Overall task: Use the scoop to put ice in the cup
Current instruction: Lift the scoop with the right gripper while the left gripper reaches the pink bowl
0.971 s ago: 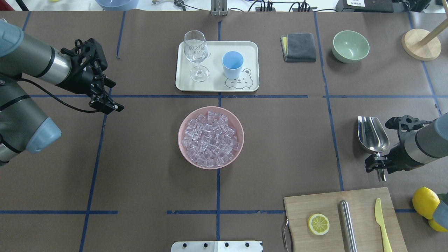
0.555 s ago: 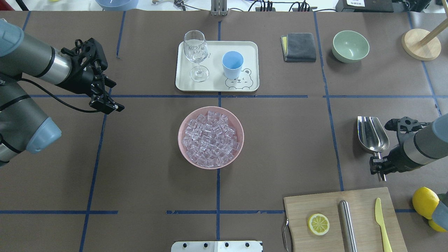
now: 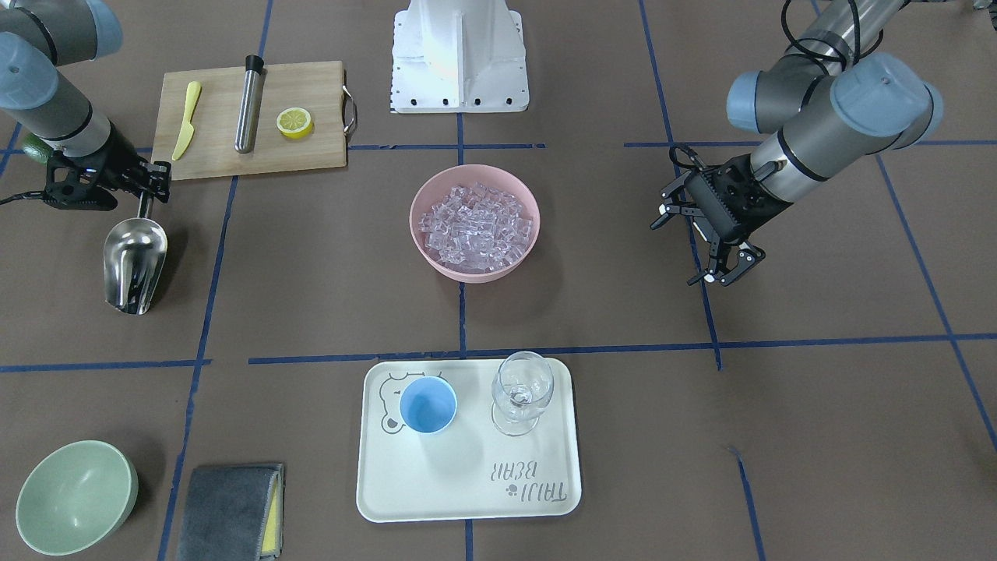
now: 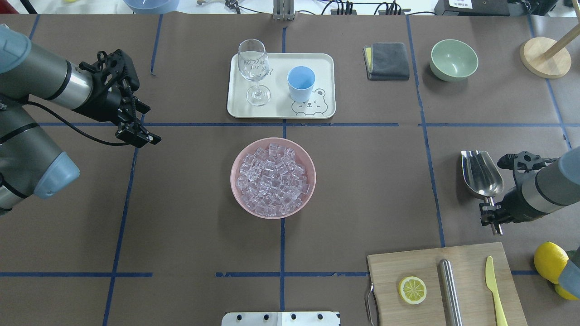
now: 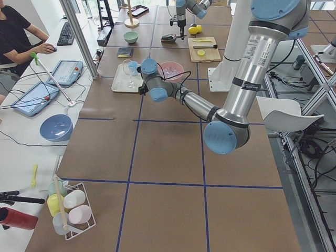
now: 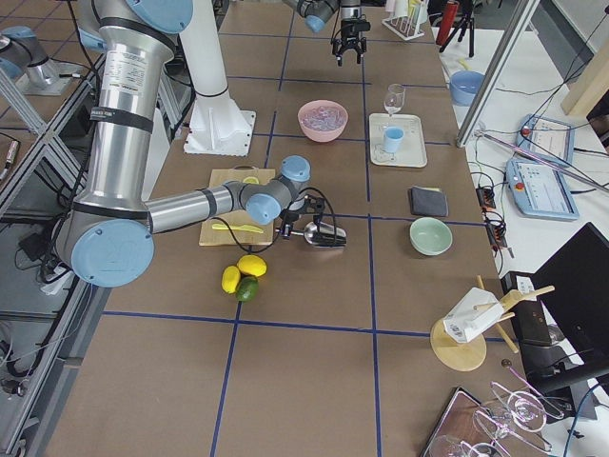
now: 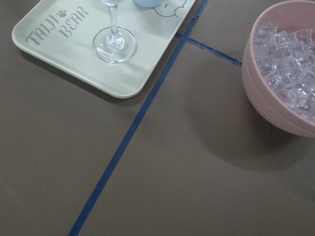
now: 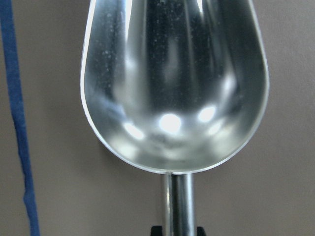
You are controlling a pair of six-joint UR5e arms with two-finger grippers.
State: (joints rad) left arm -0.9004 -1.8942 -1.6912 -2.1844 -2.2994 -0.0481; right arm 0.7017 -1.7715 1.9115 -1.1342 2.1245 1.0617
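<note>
The ice [image 4: 272, 179] is a heap of clear cubes in a pink bowl [image 4: 235, 190] at the table's middle; it also shows in the front view [image 3: 475, 222] and the left wrist view [image 7: 290, 64]. The light-blue cup [image 4: 301, 83] stands empty on a cream tray [image 4: 326, 63] beyond the bowl. The steel scoop [image 4: 481, 174] lies at the right, its trough empty in the right wrist view [image 8: 172, 83]. My right gripper [image 4: 491, 216] is closing on the scoop's thin handle. My left gripper [image 4: 140, 136] is open and empty at the left, well apart from the bowl.
A wine glass [image 4: 253, 68] stands on the tray beside the cup. A cutting board [image 4: 389, 267] with a lemon slice, steel cylinder and yellow knife lies just in front of the scoop. Lemons [image 4: 550, 261], a green bowl [image 4: 453, 59] and a grey cloth [image 4: 387, 60] sit at the right.
My right gripper's fingers have closed in on the scoop's handle, and the scoop has shifted very slightly left. The left arm has not moved.
</note>
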